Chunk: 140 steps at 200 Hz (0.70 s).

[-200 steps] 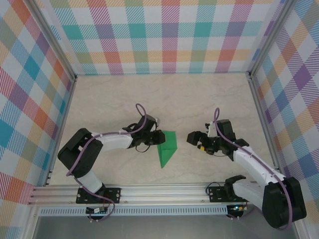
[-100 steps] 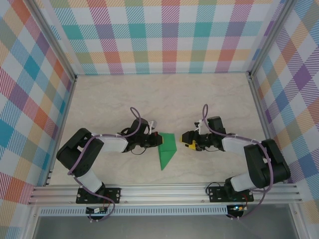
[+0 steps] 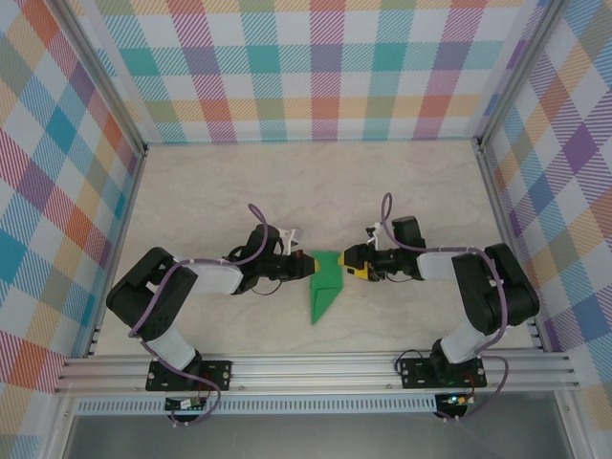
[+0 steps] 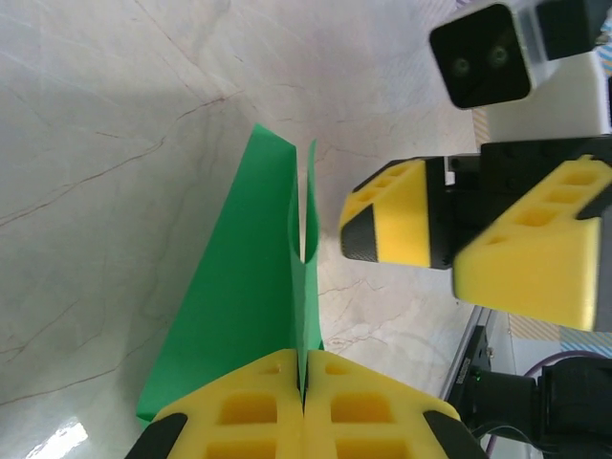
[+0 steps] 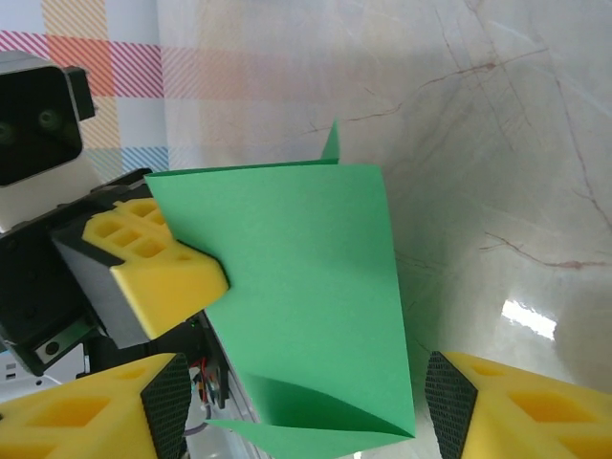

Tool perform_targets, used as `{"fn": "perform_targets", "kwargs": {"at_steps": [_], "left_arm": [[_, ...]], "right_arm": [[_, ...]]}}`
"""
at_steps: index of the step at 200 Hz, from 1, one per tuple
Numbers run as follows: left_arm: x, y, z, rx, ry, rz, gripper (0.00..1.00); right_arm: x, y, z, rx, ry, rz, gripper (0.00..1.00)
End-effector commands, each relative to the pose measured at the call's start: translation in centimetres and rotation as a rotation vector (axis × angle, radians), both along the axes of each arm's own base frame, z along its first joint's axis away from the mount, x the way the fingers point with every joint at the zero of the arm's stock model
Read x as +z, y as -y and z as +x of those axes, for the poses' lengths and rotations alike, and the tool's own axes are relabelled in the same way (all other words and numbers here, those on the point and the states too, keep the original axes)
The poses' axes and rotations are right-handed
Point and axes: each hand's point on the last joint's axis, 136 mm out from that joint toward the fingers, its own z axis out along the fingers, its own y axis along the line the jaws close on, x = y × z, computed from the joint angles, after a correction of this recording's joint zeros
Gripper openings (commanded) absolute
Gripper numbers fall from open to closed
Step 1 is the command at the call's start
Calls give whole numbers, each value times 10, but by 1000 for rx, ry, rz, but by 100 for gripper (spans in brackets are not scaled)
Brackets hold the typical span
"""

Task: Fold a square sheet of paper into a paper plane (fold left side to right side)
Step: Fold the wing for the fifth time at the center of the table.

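I've got the left gripper (image 4: 303,382) pinched shut on the paper plane (image 3: 323,287), centre and nearish, I reckon propping its flap up so the right gripper (image 3: 352,266), jaws wide, can straddle it.

Nothing to read at this moment: no legible text, label, brand, number or sign anywhere.
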Motion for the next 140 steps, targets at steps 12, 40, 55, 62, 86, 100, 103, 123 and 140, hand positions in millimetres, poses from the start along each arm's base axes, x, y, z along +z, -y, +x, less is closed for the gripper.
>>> {"fn": "perform_targets", "kwargs": {"at_steps": [12, 40, 55, 62, 86, 100, 103, 123, 140], "left_arm": [[15, 1, 3, -12, 32, -54, 0], [13, 2, 3, -16, 27, -59, 0], [13, 4, 4, -19, 23, -63, 0], [12, 4, 4, -18, 18, -63, 0], [9, 5, 5, -22, 10, -65, 0], [8, 6, 5, -23, 7, -64, 0], [8, 6, 5, -23, 7, -64, 0], [4, 6, 6, -20, 0, -56, 0], [1, 6, 6, -20, -8, -52, 0]], "right_arm": [[8, -10, 8, 54, 60, 76, 69], [7, -14, 7, 78, 46, 110, 67], [6, -16, 6, 84, 37, 120, 66], [6, -16, 6, 85, 34, 124, 64], [6, -17, 5, 91, 29, 133, 56], [5, -17, 4, 91, 25, 130, 51], [5, -17, 4, 90, 24, 130, 49], [2, -16, 3, 83, 20, 118, 40], [-2, -14, 2, 72, 13, 103, 33]]}}
